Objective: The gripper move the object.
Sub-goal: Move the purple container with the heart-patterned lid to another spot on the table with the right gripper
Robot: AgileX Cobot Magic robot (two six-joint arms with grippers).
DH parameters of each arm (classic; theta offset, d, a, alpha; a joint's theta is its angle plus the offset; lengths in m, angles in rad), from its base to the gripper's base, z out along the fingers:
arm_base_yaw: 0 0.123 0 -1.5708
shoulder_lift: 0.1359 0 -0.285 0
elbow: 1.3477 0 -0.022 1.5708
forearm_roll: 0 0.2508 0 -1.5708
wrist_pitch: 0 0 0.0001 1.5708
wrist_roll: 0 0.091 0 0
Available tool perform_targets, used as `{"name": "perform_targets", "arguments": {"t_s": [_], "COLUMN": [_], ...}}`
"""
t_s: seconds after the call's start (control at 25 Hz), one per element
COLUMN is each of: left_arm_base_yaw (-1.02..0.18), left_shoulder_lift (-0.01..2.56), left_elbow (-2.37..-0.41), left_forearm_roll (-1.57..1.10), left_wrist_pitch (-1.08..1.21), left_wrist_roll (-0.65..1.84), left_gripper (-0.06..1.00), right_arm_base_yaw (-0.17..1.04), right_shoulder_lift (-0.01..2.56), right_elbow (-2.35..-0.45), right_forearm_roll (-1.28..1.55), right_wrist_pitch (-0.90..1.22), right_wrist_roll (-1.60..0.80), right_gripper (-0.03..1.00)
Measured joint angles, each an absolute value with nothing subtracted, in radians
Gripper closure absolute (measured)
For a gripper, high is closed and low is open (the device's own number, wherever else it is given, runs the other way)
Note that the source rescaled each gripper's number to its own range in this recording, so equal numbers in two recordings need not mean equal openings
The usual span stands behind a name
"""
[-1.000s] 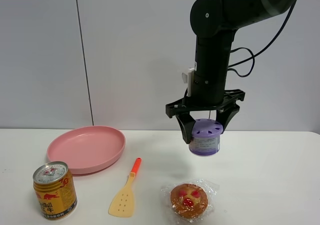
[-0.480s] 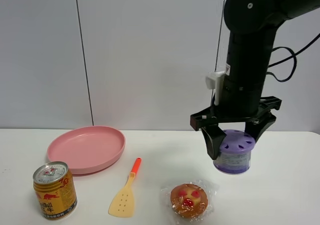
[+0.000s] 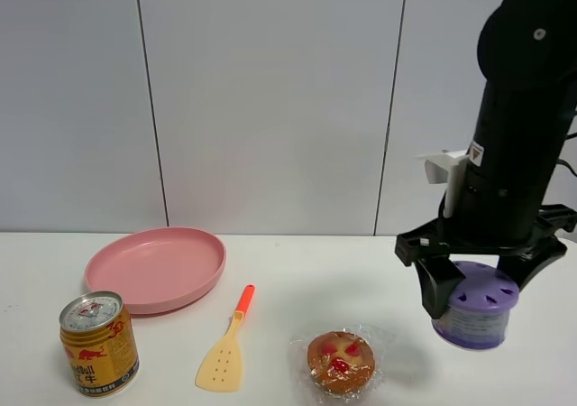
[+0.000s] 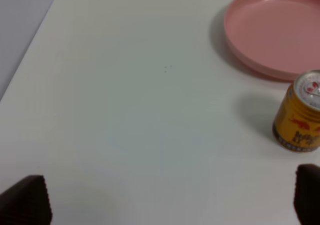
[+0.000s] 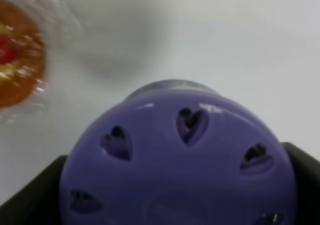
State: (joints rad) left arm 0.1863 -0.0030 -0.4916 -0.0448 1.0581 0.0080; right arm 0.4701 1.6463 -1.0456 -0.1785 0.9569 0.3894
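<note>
- The object (image 3: 471,327) is pinched at its purple lid between the fingers (image 3: 435,296) of the right gripper (image 3: 480,290), at the right end of the worktop (image 3: 297,280), near the wrapped pastry (image 3: 341,362).
- It is not set down on the worktop but held above it.
- The left gripper (image 4: 165,200) is held with its fingers spread wide, near the gold can (image 4: 298,116) and the pink plate (image 4: 272,30).

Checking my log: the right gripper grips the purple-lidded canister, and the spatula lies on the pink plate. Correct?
No. The exterior high view shows the spatula on the table, beside the pink plate, not on it. The right gripper does grip the purple-lidded canister.
</note>
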Motion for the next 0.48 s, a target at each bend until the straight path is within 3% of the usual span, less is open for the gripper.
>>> {"name": "perform_targets", "arguments": {"t_s": [0.48], "left_arm_base_yaw": [0.186], "left_shoulder_lift": [-0.003], "left_elbow": [-0.492], "left_forearm_roll": [-0.045], "left_wrist_pitch": [1.058], "left_wrist_roll": [0.008], "left_gripper": [-0.06], "right_arm_base_yaw": [0.408], "right_shoulder_lift": [1.632], "right_elbow": [-0.951], "right_forearm_roll": [-0.174], "right_wrist_pitch": [0.781], "right_wrist_roll": [0.397], "right_gripper": [0.96]}}
